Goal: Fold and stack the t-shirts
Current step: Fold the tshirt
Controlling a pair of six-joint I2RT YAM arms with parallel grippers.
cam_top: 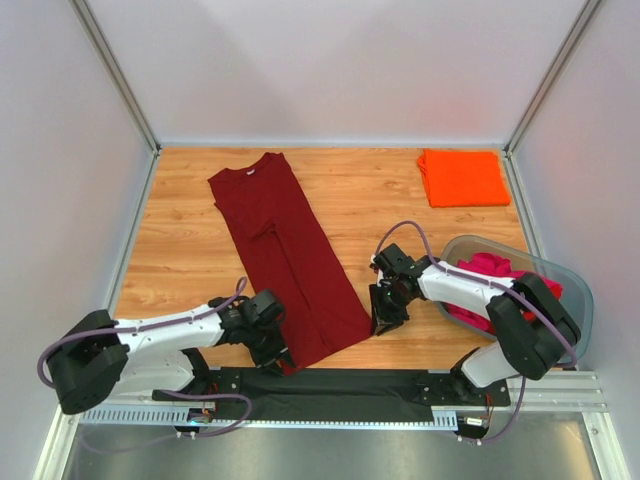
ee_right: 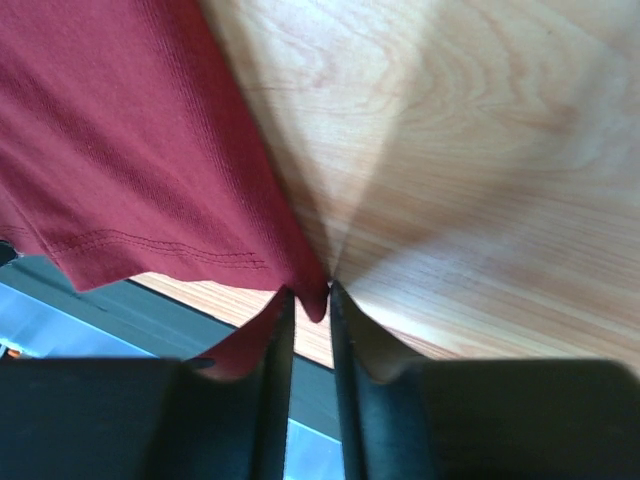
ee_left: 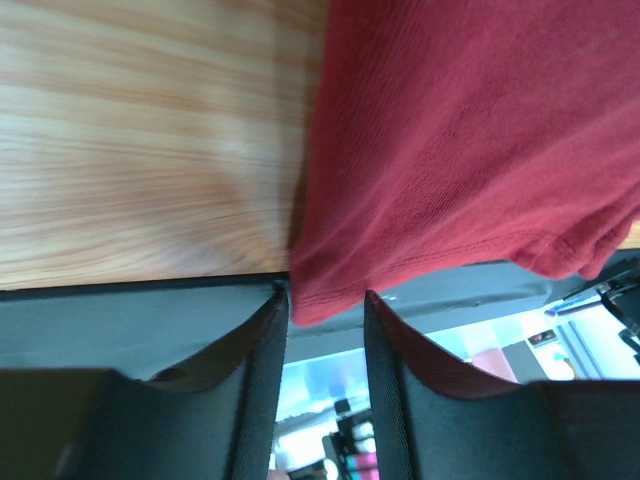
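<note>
Table (cam_top: 190,250), wood-grained, walled in by pale panels on three sides.

Maroon t-shirt (cam_top: 285,255): folded lengthwise into a long strip and laid slantwise across the table, with the collar at the far left and the hem at the near edge, between the two arms.

Grey tub (cam_top: 586,300): set at the right edge of the table, with magenta-pink cloth (cam_top: 490,265) bundled inside.

Orange t-shirt (cam_top: 462,177): folded into a flat rectangle at the far right corner, well apart from the maroon strip.

Left gripper (cam_top: 280,352): placed at the hem's left corner. Its fingers (ee_left: 265,380) are seen clearly apart, the hem edge lying between their tips, unpinched.

Right gripper (cam_top: 385,318): placed at the hem's right corner. Its fingers (ee_right: 275,380) are parted by a narrow slit, and the corner of the cloth is seen loose between the tips.
</note>
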